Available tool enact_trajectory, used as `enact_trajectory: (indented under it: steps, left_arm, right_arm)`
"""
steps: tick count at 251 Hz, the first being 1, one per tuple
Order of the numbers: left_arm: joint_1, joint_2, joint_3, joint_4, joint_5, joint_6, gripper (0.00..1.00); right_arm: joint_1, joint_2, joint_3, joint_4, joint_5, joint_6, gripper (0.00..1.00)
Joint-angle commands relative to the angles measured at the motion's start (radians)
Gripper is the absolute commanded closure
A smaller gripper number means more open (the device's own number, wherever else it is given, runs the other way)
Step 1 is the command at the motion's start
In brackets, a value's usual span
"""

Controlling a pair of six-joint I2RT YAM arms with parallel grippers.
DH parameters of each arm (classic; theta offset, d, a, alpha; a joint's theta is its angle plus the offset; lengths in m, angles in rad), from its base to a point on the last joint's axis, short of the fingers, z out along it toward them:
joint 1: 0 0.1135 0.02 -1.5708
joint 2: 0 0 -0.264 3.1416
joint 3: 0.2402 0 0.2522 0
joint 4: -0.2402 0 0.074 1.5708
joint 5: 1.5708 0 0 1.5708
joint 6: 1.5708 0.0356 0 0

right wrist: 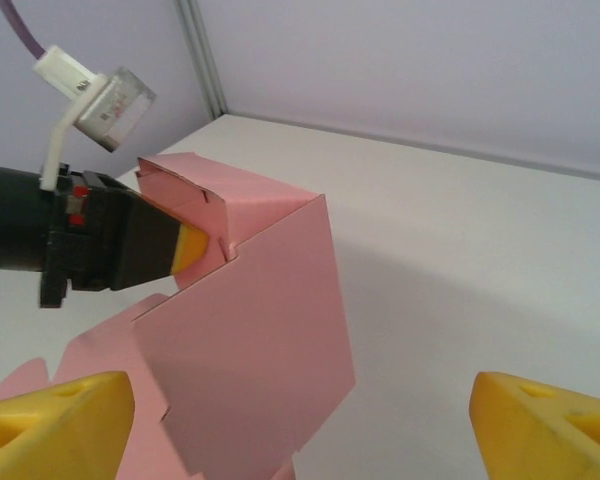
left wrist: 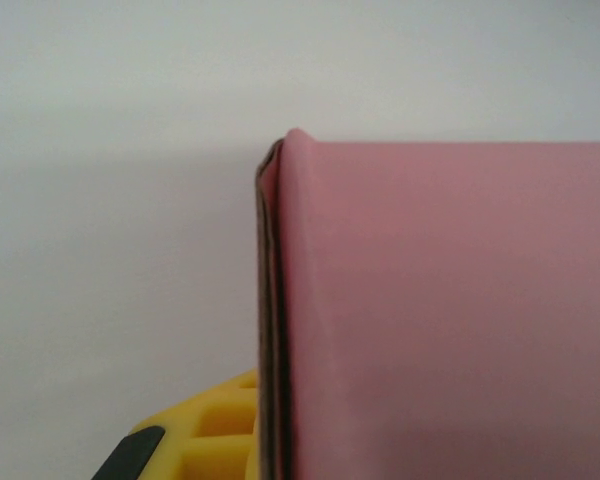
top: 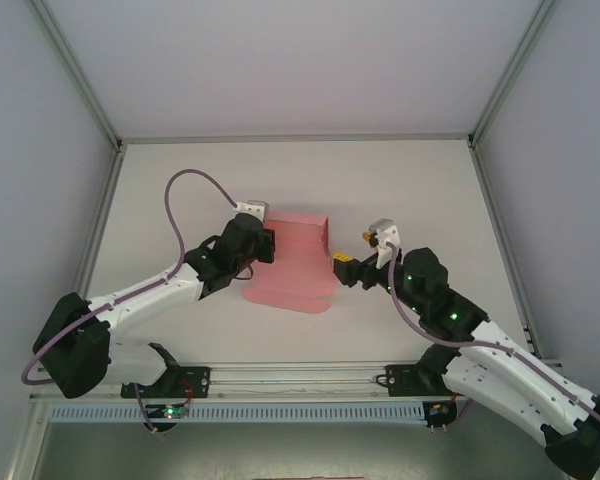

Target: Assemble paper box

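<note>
On the white tabletop [top: 430,190], a pink die-cut card paper box [top: 298,255] is seen part-folded: far walls are raised, near flaps lie flat. Its left wall is clamped by the left gripper [top: 268,243]; at its right, the right gripper [right wrist: 302,395] is spread but narrowing, empty. Closing is judged outstanding

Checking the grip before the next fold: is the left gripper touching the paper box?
Touching. The left wrist view shows the paper box wall flush against a yellow finger of the left gripper, with no gap.
</note>
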Motion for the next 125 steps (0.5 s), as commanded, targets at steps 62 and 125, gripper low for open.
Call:
enact_trajectory:
  steps: [62,125]
  left_arm:
    - [-0.007,0.032,0.079,-0.083,-0.078,-0.041,1.00]
    - [-0.007,0.038,0.080,-0.071,-0.034,-0.045,1.00]
  right_arm:
    - [0.005,0.127,0.023,0.008,-0.162,0.020,0.18]
    - [0.030,0.205,0.077,-0.034,0.123,0.022,0.49]
